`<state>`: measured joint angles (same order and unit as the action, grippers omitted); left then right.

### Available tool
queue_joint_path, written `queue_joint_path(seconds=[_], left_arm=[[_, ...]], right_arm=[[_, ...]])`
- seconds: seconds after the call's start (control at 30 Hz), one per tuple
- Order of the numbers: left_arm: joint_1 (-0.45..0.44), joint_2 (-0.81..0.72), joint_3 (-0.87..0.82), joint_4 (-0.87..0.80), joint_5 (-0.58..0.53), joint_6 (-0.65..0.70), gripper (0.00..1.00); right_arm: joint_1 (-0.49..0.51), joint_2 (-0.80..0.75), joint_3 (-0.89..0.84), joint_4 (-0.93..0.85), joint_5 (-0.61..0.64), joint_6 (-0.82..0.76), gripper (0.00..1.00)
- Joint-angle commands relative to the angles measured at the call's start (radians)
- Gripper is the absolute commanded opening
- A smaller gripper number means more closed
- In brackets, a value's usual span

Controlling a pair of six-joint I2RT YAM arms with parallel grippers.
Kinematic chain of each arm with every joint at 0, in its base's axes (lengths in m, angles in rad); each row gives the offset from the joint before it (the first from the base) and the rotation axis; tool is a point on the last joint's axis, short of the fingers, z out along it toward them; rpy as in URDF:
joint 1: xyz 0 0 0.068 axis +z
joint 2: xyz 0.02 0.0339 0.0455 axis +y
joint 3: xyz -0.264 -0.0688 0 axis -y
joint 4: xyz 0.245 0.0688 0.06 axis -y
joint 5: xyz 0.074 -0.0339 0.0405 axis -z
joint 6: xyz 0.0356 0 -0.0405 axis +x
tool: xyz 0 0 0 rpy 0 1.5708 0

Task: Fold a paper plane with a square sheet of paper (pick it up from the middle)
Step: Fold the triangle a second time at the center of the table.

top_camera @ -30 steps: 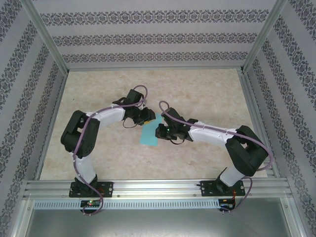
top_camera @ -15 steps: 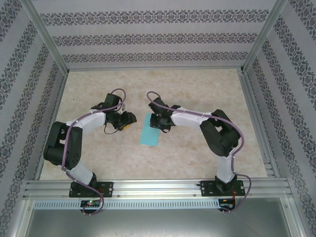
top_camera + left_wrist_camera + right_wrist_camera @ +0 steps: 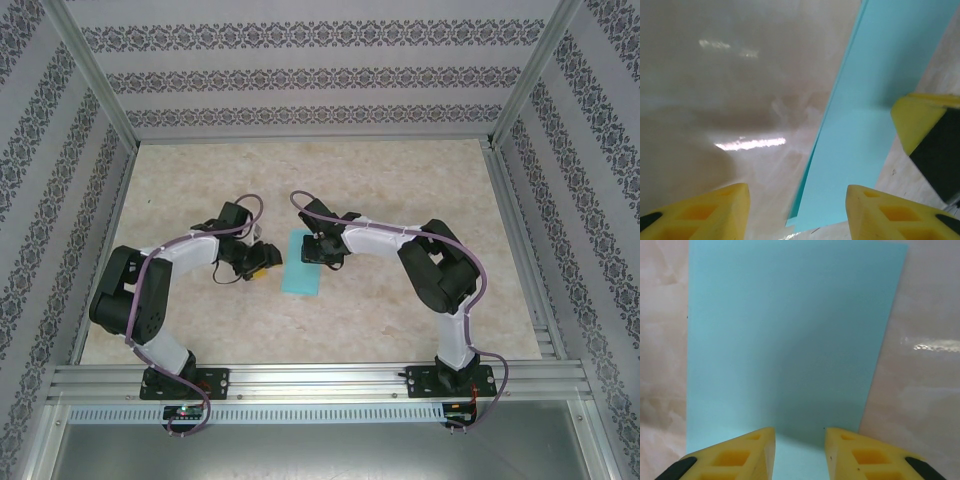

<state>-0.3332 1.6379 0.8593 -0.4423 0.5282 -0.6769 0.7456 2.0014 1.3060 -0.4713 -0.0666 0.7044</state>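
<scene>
Folded blue paper (image 3: 300, 270) lies mid-frame on the table (image 3: 400, 180), long axis running top to bottom with bare tabletop all around. The left gripper (image 3: 264, 262) gapes beside its left edge; the right gripper (image 3: 318, 250) is slightly parted over its upper end.

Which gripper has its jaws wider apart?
The left gripper: its yellow fingers stand far apart; the right gripper, above the blue paper, leaves a narrow gap.

A robot lab booth: aluminium frame (image 3: 320, 381), patterned wall panels (image 3: 300, 72), marble-look tabletop (image 3: 400, 180).
</scene>
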Motion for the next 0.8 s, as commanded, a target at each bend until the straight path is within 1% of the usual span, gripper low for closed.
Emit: queue_joint_path(seconds=[0.0,0.07,0.17,0.23,0.33,0.47,0.77], left_arm=[[-0.025,0.003,-0.03,0.023,0.053,0.004,0.55],[-0.03,0.01,-0.027,0.015,0.068,-0.003,0.56],[-0.043,0.007,-0.011,-0.02,0.061,-0.003,0.56],[-0.054,-0.007,-0.021,-0.008,0.08,-0.009,0.56],[-0.069,-0.014,-0.029,-0.017,0.078,-0.015,0.57],[-0.08,-0.012,-0.052,0.01,0.107,-0.023,0.58],[-0.105,-0.007,-0.055,0.027,0.15,-0.023,0.54]], right_arm=[[-0.006,0.041,-0.022,0.041,-0.048,-0.004,0.33],[-0.012,0.031,-0.016,0.033,-0.07,0.007,0.33],[-0.012,0.024,-0.016,0.037,-0.094,0.004,0.33],[-0.015,0.043,-0.007,0.03,-0.106,0.003,0.33],[-0.016,0.062,-0.002,0.033,-0.122,0.007,0.32],[-0.017,0.056,-0.007,0.037,-0.123,0.009,0.31],[-0.02,0.056,-0.01,0.044,-0.124,0.013,0.3]])
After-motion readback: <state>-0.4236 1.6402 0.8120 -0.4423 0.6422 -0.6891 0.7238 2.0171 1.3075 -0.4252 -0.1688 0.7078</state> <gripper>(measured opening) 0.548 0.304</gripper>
